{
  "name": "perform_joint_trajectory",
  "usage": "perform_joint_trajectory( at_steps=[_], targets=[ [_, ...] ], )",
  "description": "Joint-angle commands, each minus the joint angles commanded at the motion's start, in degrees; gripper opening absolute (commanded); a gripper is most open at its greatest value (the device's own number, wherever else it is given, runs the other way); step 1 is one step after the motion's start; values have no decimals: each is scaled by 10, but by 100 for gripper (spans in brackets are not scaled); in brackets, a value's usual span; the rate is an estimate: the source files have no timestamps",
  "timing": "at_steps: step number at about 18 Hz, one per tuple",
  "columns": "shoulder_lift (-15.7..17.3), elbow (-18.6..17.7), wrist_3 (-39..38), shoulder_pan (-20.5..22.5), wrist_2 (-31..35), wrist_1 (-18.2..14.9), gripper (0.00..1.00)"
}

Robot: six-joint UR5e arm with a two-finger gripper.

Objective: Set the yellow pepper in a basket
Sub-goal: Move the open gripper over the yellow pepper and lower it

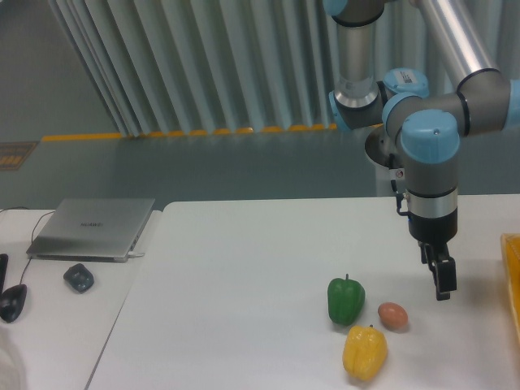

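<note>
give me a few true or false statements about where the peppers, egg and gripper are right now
1. The yellow pepper lies in the basket. False: it sits on the table.
2. The green pepper stands left of the egg. True.
3. The gripper holds the egg. False: it hangs to the egg's right, holding nothing.
4. A laptop lies closed on the left. True.
</note>
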Motion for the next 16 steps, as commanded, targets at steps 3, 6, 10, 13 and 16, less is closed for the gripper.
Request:
perform_joint_trajectory(
  at_steps=[3, 6, 10, 13, 16],
  targets=[
    [-5, 5, -71, -15, -2, 1, 100],
    [-19, 8, -177, -46, -1, 43, 100],
    [-34, 17, -326, -77, 0, 49, 100],
    [-43, 18, -440, -91, -10, 90, 100],
    [-52, 18, -464, -102, -11, 98, 100]
  ],
)
